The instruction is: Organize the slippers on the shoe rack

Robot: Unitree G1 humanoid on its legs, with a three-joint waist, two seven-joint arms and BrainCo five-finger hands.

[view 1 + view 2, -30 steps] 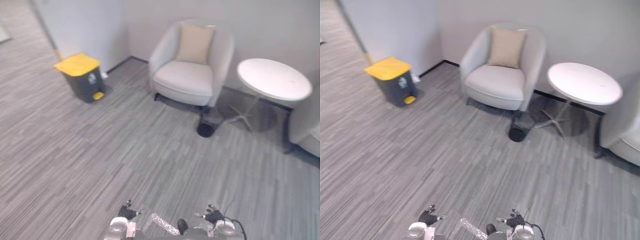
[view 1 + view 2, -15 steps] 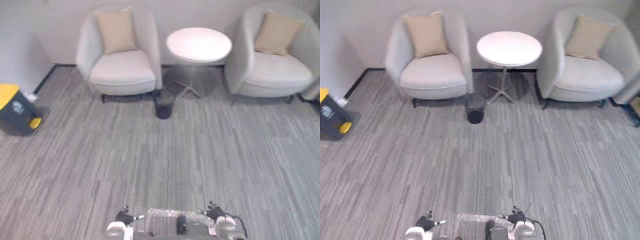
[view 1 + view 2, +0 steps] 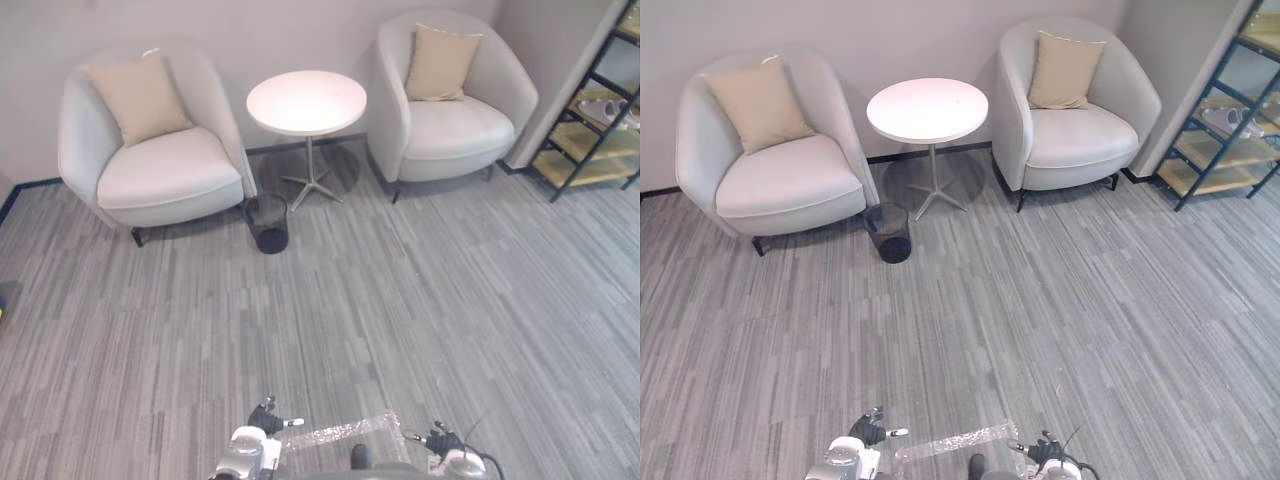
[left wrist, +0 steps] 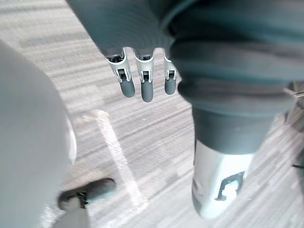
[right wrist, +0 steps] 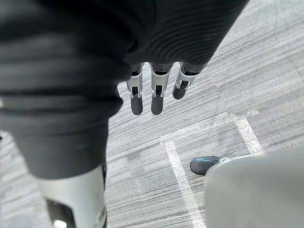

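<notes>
A dark-framed shoe rack [image 3: 588,130] with wooden shelves stands at the far right, beside the right armchair. A pale slipper [image 3: 604,108] lies on one of its upper shelves, also seen as the slipper [image 3: 1225,118] in the right eye view. My left hand [image 4: 142,80] hangs over the grey carpet with straight fingers and holds nothing. My right hand [image 5: 154,92] hangs the same way, open and empty, far from the rack.
Two light armchairs [image 3: 160,170] [image 3: 450,120] with beige cushions flank a round white table [image 3: 306,102] along the far wall. A small black bin [image 3: 268,224] stands in front of the table. Striped grey carpet [image 3: 400,300] stretches between me and the rack.
The camera has swung to the right: the yellow-lidded bin has left the picture, and the shoe rack has come in at the right. Both hands hang as before.
</notes>
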